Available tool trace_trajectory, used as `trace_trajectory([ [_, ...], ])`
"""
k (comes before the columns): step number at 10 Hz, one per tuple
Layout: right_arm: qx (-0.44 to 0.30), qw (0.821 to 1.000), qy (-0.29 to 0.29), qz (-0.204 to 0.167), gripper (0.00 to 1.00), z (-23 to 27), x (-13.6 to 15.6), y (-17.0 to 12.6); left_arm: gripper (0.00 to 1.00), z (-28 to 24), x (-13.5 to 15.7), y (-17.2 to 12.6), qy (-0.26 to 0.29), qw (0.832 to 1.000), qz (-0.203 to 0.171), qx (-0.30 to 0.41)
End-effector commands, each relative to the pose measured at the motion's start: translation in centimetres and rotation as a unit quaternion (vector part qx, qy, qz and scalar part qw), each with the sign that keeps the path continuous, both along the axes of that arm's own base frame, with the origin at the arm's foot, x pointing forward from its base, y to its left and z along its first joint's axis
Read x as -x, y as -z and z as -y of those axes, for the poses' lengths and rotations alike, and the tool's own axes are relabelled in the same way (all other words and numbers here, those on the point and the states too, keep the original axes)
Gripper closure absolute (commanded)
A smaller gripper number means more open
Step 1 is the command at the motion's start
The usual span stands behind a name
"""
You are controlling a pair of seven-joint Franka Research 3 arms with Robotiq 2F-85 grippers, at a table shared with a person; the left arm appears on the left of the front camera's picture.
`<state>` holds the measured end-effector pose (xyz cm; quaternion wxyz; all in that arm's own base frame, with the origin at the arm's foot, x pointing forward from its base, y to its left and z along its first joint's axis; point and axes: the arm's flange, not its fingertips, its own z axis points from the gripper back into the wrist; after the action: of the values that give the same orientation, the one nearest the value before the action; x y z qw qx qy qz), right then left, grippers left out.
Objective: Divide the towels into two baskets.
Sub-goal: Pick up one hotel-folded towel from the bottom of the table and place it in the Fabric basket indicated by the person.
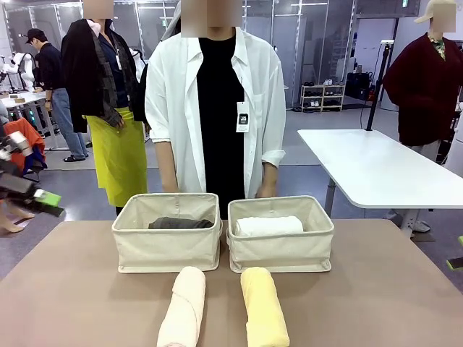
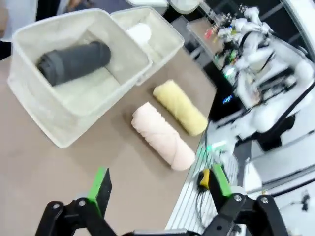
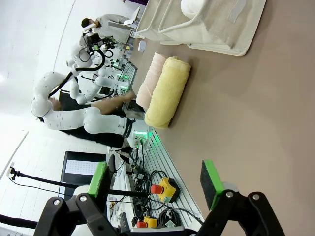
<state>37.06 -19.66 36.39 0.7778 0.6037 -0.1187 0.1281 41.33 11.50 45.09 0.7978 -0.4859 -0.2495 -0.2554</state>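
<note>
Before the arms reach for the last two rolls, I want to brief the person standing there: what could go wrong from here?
The pink towel and yellow towel lie close side by side, so a finger going between could shove the neighbour. A roll carried low could catch the soft near wall of a basket and push it toward the person right behind.

Left end effector (image 2: 160, 186) with jaws spread wide, empty, right end effector (image 3: 155, 181) with jaws parted, empty
</note>
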Motion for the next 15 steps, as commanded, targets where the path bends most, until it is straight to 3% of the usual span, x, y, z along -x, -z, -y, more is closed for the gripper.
trace_trajectory([
  [1,0.001,1.000,0.003,0.000,0.07,-0.2,0.2,-0.2,0.00,-2.5,-1.4,3.0,-0.022,0.996,-0.010,0.091],
  [4,0.001,1.000,0.003,0.000,0.07,-0.2,0.2,-0.2,0.00,-6.4,-1.8,9.0,-0.044,0.984,-0.056,0.162],
  [6,0.001,1.000,0.003,0.000,0.07,-0.2,0.2,-0.2,0.00,-8.2,-2.7,10.5,-0.050,0.987,-0.056,0.144],
  [7,0.001,1.000,0.003,0.000,0.07,-0.2,0.2,-0.2,0.00,-6.1,-1.0,10.3,-0.049,0.986,-0.065,0.148],
  [15,0.001,1.000,0.003,0.000,0.07,-0.2,0.2,-0.2,0.00,-6.1,-1.0,10.3,-0.049,0.986,-0.065,0.148],
])
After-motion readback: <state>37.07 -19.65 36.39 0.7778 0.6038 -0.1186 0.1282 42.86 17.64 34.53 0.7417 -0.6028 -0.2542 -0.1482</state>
